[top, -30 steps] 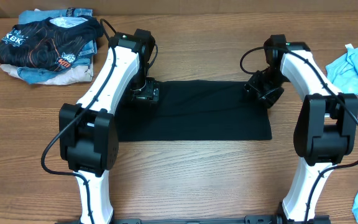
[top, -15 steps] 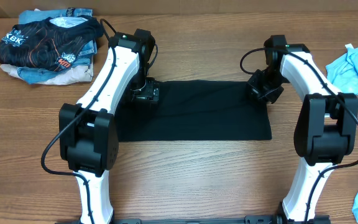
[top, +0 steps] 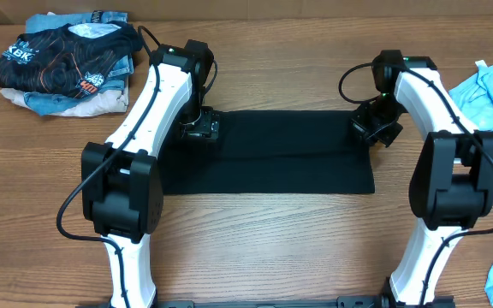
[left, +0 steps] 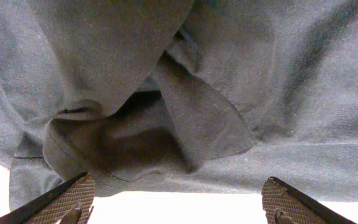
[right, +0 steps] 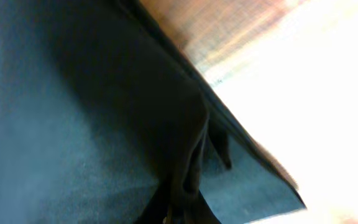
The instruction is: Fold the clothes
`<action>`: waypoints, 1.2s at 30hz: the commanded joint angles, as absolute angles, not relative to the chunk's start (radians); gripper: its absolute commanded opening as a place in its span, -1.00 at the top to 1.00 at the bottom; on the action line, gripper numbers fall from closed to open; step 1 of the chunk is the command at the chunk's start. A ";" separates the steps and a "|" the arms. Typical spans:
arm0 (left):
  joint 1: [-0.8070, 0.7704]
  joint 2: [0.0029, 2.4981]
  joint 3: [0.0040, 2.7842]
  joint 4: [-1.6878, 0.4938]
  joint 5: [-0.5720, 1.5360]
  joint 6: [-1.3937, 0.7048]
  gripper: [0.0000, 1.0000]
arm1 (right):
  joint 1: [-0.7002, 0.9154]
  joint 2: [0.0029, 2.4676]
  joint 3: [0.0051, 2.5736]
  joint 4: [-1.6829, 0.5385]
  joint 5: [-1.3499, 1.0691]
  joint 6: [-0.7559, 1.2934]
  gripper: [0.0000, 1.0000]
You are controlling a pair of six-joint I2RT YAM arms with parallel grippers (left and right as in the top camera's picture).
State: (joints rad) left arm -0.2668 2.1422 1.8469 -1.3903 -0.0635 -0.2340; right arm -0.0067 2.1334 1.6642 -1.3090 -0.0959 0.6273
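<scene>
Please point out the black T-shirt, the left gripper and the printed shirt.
black T-shirt (top: 272,162): overhead view, middle of the fabric.
left gripper (left: 179,196): left wrist view, midway between fingertips.
printed shirt (top: 58,62): overhead view, its orange print.

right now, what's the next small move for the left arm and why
Probably close the left fingers on the shirt. They are open, with its bunched far-left corner just ahead of the tips, while the right fingers look shut on the far-right corner, though that view is blurred.

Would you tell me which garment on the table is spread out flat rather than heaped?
The plain black T-shirt in the centre; the printed black shirt tops a pile, and the light blue garment is bunched.
</scene>
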 commanded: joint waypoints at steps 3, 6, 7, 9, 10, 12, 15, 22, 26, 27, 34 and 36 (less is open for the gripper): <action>-0.269 2.105 1.860 -1.390 -0.059 -0.239 -0.79 | -0.012 2.044 1.696 -1.365 -0.025 0.622 0.92; -0.269 2.105 1.860 -1.388 -0.059 -0.239 -0.79 | -0.012 2.033 1.696 -1.403 -0.015 0.621 0.92; -0.269 2.105 1.860 -1.387 -0.059 -0.239 -0.79 | -0.012 2.033 1.696 -1.415 -0.015 0.619 0.91; -0.269 2.105 1.860 -1.386 -0.059 -0.240 -0.79 | -0.011 2.033 1.692 -1.425 -0.015 0.593 0.90; -0.269 2.105 1.860 -1.387 -0.059 -0.239 -0.79 | -0.007 2.033 1.687 -1.427 -0.012 0.587 0.89; -0.269 2.105 1.860 -1.386 -0.059 -0.239 -0.80 | -0.002 2.033 1.678 -1.428 -0.012 0.587 0.88; -0.269 2.105 1.860 -1.387 -0.059 -0.240 -0.80 | 0.006 2.033 1.658 -1.428 -0.011 0.587 0.81; -0.269 2.105 1.860 -1.387 -0.059 -0.239 -0.86 | 0.008 2.033 1.633 -1.477 0.040 0.569 0.49; -0.269 2.105 1.860 -1.386 -0.059 -0.239 -0.89 | 0.008 2.033 1.633 -1.528 0.092 0.569 0.10; -0.269 2.105 1.860 -1.386 -0.059 -0.239 -0.92 | 0.008 2.033 1.633 -1.540 0.104 0.569 -0.19; -0.271 2.105 1.861 -1.347 0.050 -0.203 -0.84 | 0.006 2.033 1.633 -1.446 0.036 0.545 -0.32; -0.275 2.105 1.861 -1.329 0.114 -0.175 -0.72 | 0.007 2.033 1.633 -1.387 -0.054 0.463 -0.22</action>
State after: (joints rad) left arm -0.2672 2.1422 1.8469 -1.3434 0.0013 -0.2253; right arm 0.0032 2.0651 1.6356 -1.4216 0.0364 0.5385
